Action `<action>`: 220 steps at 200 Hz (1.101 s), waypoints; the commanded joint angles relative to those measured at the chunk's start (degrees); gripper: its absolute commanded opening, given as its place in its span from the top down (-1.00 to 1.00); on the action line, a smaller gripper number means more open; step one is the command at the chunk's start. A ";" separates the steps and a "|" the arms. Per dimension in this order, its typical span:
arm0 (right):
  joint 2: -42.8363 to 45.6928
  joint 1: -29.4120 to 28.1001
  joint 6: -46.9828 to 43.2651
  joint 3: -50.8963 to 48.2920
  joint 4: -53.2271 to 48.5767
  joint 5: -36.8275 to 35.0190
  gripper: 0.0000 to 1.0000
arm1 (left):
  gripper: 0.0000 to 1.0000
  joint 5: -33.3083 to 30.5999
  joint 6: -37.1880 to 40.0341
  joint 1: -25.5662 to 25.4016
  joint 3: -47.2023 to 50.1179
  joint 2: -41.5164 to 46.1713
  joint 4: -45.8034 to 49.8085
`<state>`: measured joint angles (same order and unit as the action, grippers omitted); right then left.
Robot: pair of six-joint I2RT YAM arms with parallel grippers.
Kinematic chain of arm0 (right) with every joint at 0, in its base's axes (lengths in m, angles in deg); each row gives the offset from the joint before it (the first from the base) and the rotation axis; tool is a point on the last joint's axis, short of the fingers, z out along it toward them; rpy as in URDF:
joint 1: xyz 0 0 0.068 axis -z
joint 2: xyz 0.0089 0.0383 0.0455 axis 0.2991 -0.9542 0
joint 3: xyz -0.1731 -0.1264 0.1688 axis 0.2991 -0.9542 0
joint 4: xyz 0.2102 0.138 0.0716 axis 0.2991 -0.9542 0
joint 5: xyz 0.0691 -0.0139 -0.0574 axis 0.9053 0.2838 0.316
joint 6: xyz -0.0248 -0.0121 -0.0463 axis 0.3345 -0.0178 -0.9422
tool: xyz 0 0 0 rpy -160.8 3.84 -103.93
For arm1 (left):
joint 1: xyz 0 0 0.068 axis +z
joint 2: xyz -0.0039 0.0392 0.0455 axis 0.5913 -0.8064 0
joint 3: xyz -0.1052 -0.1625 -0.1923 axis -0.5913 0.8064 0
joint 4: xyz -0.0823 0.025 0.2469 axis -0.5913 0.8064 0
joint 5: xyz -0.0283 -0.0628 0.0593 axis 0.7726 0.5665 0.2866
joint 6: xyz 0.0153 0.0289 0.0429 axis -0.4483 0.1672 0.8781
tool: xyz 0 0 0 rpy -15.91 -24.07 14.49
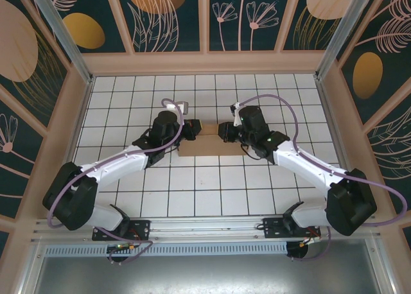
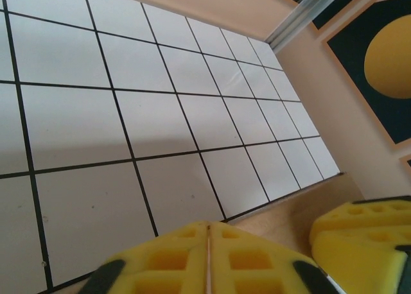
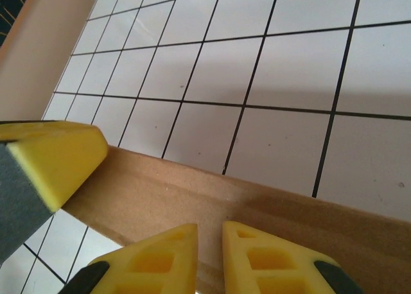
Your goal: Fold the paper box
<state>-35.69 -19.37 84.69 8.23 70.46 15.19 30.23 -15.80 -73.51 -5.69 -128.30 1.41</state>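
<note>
From above, the paper box (image 1: 209,146) lies flat on the tiled tabletop (image 1: 192,191), a brown sheet about midway across it. The left gripper (image 1: 191,131) and the right gripper sit close together, both near the middle of the box's far edge. From the left wrist, that gripper's (image 2: 209,255) yellow jaws are clenched, meeting along a hairline seam just off the box's (image 2: 289,220) edge, with a yellow pad (image 2: 359,242) of the other gripper over the box. From the right wrist, its gripper (image 3: 210,259) hangs over the box (image 3: 257,204) with the jaws a narrow slit apart and brown board showing in the gap; I cannot tell whether they pinch it. The other gripper's pad (image 3: 58,156) hovers above the box's edge.
</note>
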 commanded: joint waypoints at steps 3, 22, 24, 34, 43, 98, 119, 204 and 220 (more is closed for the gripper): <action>-1.37 -0.79 0.70 -2.53 -1.41 -1.95 0.63 | 0.41 -2.11 2.29 -0.11 -2.10 4.29 8.07; -1.20 -0.93 0.78 -2.53 -1.28 -2.31 0.64 | 0.01 -5.30 3.28 0.53 -3.60 8.22 12.99; -1.18 -1.00 0.78 -2.53 -1.27 -2.31 0.63 | -0.03 -5.41 3.28 0.76 -3.68 8.67 13.54; -1.18 -1.10 0.70 -2.54 -1.25 -2.32 0.63 | -0.18 -5.57 2.59 1.75 -3.65 10.22 15.98; -1.27 -1.22 0.53 -2.54 -1.36 -2.40 0.62 | -0.23 -4.87 1.23 2.92 -2.85 11.59 17.27; -1.51 -1.72 0.78 -3.35 -1.66 -2.93 0.58 | -0.28 -0.39 -3.42 8.87 4.99 17.20 17.46; -1.88 -1.80 0.85 -3.55 -1.76 -2.80 0.58 | -0.30 1.60 -4.70 9.60 6.41 17.23 15.54; -3.22 -2.42 0.87 -2.82 -2.27 -1.57 0.57 | -0.37 5.69 -7.97 9.63 9.54 13.27 6.89; -3.57 -2.64 0.87 -2.54 -2.37 -1.22 0.57 | -0.37 6.37 -8.31 9.64 9.67 12.17 5.60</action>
<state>-36.22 -20.70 84.91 7.25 73.79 12.72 34.12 -22.59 -64.11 3.29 -114.59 11.20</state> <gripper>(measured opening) 0.213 0.683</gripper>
